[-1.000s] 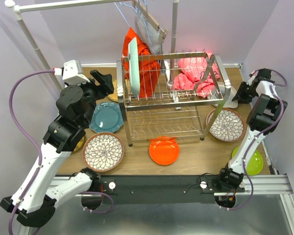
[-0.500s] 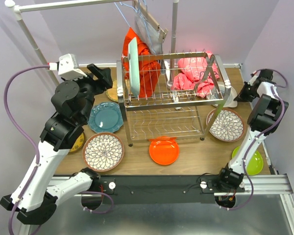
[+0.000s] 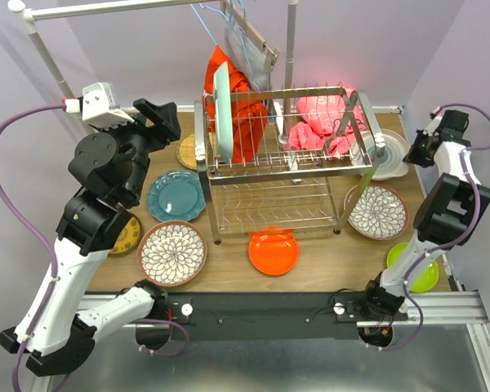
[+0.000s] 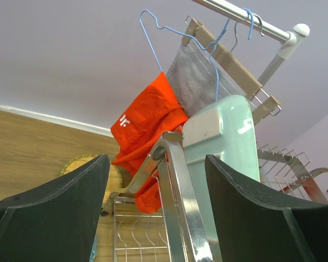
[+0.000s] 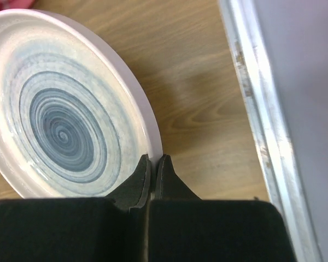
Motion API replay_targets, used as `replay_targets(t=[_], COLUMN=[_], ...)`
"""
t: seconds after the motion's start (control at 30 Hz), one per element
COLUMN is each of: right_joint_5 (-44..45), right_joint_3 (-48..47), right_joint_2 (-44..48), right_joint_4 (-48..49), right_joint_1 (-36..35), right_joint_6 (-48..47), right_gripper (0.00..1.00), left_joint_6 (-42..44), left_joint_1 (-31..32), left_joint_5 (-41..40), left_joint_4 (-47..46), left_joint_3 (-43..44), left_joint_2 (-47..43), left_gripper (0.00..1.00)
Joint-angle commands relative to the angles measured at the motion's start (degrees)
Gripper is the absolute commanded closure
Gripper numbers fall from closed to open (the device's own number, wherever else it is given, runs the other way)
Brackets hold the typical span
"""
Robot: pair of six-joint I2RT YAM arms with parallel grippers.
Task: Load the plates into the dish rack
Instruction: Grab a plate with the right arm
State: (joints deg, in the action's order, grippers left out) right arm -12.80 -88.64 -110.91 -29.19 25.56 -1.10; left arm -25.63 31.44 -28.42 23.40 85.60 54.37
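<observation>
Table: the wooden top (image 3: 327, 261) carried the rack and the loose plates.
Dish rack: the chrome wire dish rack (image 3: 286, 175) stood mid-table, toward the far side.
Red cloth: the red cloth (image 3: 245, 114) hung behind the rack's left end.
Mint plate: the mint plate (image 3: 221, 102) stood on edge in the upper shelf at the left end.
Floral plates: one floral plate (image 3: 173, 252) lay flat near the front left leg, and the other floral plate (image 3: 377, 209) lay just right of the rack.
Teal plate: the teal plate (image 3: 176, 196) lay flat just left of the rack.
Orange plate: the orange plate (image 3: 273, 251) lay flat in front of the rack.
White plate: the white plate (image 5: 60, 120), with a blue swirl at its centre, sat tilted at the rack's far right end.
My left gripper: my left gripper (image 3: 170, 121) hung above the table, left of the rack, its fingers spread wide and empty. The mint plate showed beyond the gap, well apart from both fingers.
My right gripper: my right gripper (image 5: 152, 164) was pinched together on the white plate's rim. The rim ran in between my fingertips, with the rest of the plate out to the left of them.
</observation>
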Motion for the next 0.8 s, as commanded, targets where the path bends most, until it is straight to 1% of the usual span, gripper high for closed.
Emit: replay_targets(t=[0.0,0.2,0.4,0.57,0.63,0.7,0.77], right_joint_5=[2.16,2.69,2.86,2.95,2.87,2.52,0.85], right_joint_3=[2.33,3.38,2.95,-0.99,-3.28,-7.50,-10.40], right_joint_2=[8.43,14.04,18.62,21.26,21.00,19.87,18.81], right_joint_4=[9.85,10.82,10.82,9.95,8.02,6.43,3.89], right_joint_1=[0.01,0.01,0.01,0.01,0.01,0.01,0.19], right_joint_6=[4.09,4.18,5.22,8.74,11.20,14.09,16.12], right_gripper=[0.99,0.99,0.99,0.99,0.99,0.99,0.99], left_joint_6=[1.19,1.63,2.25,3.13,3.65,3.74,3.83], left_joint_1=[-0.33,-0.33,-0.33,-0.33,-0.33,-0.33,-0.33], left_joint_5=[0.03,1.79,4.08,5.40,6.01,6.62,7.50], left_joint_4=[-0.37,-1.07,-1.34,-1.51,-1.34,-1.43,-1.69], left_joint_3=[1.06,2.37,6.15,9.49,11.07,12.04,13.18], left_joint_2=[0.47,0.47,1.35,2.58,3.37,4.16,4.60], left_gripper=[0.20,0.20,0.20,0.20,0.20,0.20,0.20])
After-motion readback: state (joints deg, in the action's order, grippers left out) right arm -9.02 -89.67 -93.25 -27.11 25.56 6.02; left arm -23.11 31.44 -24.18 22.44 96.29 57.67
